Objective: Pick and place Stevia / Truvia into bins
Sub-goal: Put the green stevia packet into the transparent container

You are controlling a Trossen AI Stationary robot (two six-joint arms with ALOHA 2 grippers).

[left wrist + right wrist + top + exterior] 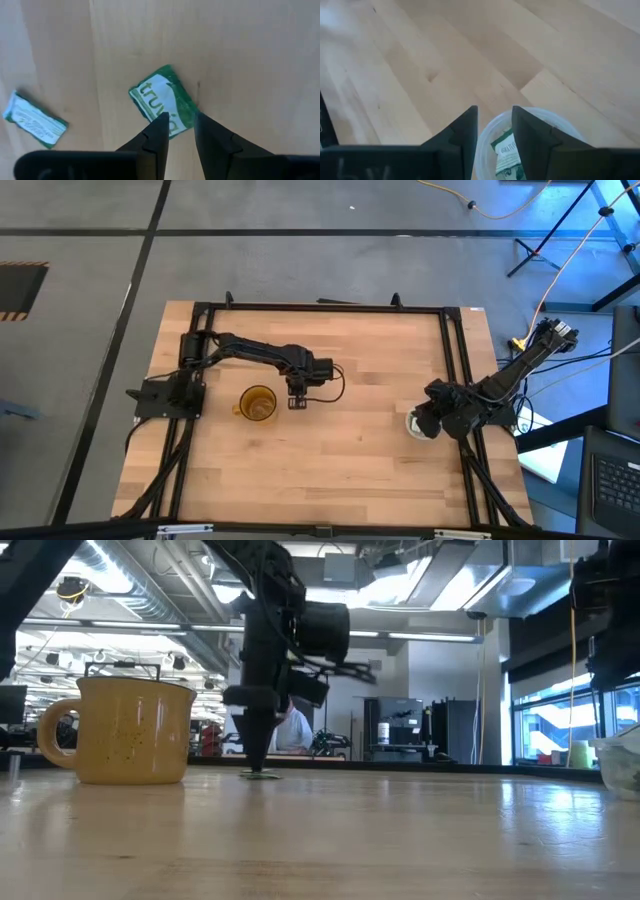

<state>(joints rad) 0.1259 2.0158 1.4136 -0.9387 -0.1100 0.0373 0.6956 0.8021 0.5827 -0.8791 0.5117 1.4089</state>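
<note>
My left gripper (pixel 298 402) points down at the table's middle, just right of the amber mug (pixel 258 404), and is closing on a green and white Truvia sachet (pixel 160 97). A second sachet (pixel 35 121) lies flat on the wood close by. In the low view the gripper (pixel 258 765) stands on the sachet (pixel 262 776), with the mug (pixel 125 730) beside it. My right gripper (pixel 495 127) hovers open over the clear cup (pixel 550 125) near the table's right edge (pixel 418 424). A sachet (pixel 507 152) lies inside that cup. My left gripper is about to pinch the Truvia sachet by one end (pixel 175 122), between its two fingers. The fingers (pixel 157 132) come from above, pointing down. The rest of the sachet lies on the table, with one long edge (pixel 187 100) curled up a little.
A black frame rail (pixel 455 370) runs along the table's right side beside the clear cup. Bare wood (pixel 340 470) stretches between the two arms and toward the near edge. A person (pixel 295 730) shows in the room beyond the table.
</note>
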